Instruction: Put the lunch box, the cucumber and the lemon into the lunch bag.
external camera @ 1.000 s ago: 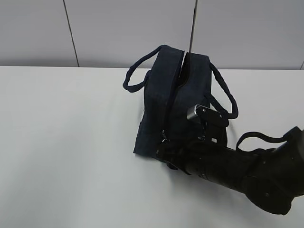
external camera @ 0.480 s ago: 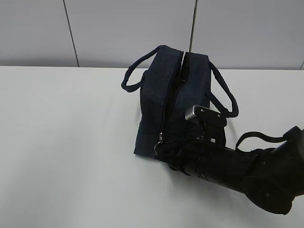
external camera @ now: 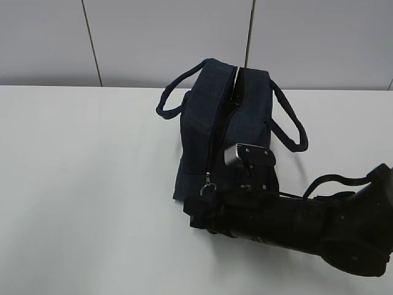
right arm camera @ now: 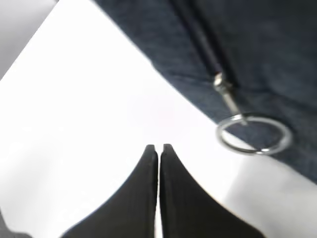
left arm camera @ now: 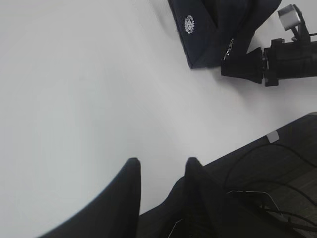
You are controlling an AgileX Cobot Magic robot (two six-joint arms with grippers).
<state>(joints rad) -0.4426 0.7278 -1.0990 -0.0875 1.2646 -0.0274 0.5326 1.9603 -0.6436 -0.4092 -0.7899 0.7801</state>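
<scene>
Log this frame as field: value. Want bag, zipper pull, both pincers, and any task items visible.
lunch bag: dark navy lunch bag on the white table, top seam gaping at the far end
zipper pull: metal ring pull hangs at the bag's near end, free of the pincer
right pincer: right pincer shut, empty, tips over bare table beside the ring
left pincer: left pincer open, empty, apart from the bag
lunch box, cucumber, lemon: not visible in any view

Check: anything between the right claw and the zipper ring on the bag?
Nothing visible. The right claw is shut over bare table, with the ring pull just beside it on the bag.
</scene>
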